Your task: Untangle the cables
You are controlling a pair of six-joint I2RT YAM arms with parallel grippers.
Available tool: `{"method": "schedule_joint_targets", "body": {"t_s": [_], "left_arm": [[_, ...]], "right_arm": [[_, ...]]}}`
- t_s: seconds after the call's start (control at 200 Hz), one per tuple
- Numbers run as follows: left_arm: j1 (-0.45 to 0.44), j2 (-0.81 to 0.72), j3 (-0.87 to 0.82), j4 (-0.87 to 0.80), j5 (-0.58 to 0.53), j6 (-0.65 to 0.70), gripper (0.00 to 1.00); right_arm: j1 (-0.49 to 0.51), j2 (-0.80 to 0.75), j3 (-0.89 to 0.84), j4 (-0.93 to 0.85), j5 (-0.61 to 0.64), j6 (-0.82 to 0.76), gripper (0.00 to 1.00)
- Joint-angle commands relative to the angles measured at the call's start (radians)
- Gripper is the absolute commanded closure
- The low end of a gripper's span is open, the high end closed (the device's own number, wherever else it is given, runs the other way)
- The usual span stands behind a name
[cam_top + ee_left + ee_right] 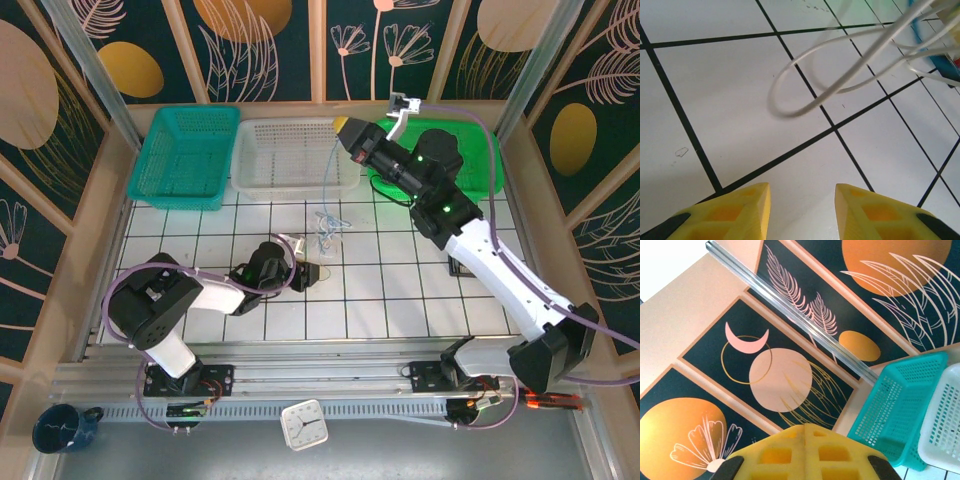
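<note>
The cables (326,222) lie as a small knot of blue and whitish wire on the white tiles in the middle of the table. A thin blue strand (328,175) rises from it to my right gripper (343,128), which is held high over the white basket. Its yellow fingers (790,455) are pressed together and point at the wall. My left gripper (305,275) sits low on the tiles just left of the knot, open (802,192), with nothing between the fingers. A whitish cable loop (790,100) lies on the tiles ahead of it, and a blue piece (940,60) lies further off.
A teal basket (185,155), a white basket (295,155) and a green basket (470,150) line the far edge. A small clock (303,424) and a dark mug (60,428) sit in front of the arm bases.
</note>
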Motion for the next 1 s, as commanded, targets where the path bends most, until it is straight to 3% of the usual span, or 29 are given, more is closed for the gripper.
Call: {"method": "schedule_joint_targets", "body": {"t_s": [0.0, 0.2, 0.395, 0.996], "left_arm": [[0.003, -0.043, -0.015, 0.026, 0.006, -0.013, 0.6], [0.004, -0.138, -0.027, -0.008, -0.003, -0.011, 0.41], [0.004, -0.22, -0.038, -0.039, -0.009, 0.023, 0.29], [0.005, -0.08, 0.121, -0.143, 0.014, 0.197, 0.25]], "right_arm": [[-0.003, -0.031, -0.016, 0.021, -0.013, -0.01, 1.0], [-0.002, -0.048, -0.14, 0.058, -0.01, -0.004, 1.0], [-0.003, -0.039, -0.216, 0.085, -0.045, 0.01, 1.0], [0.044, -0.023, -0.223, 0.083, -0.18, 0.002, 1.0]]}}
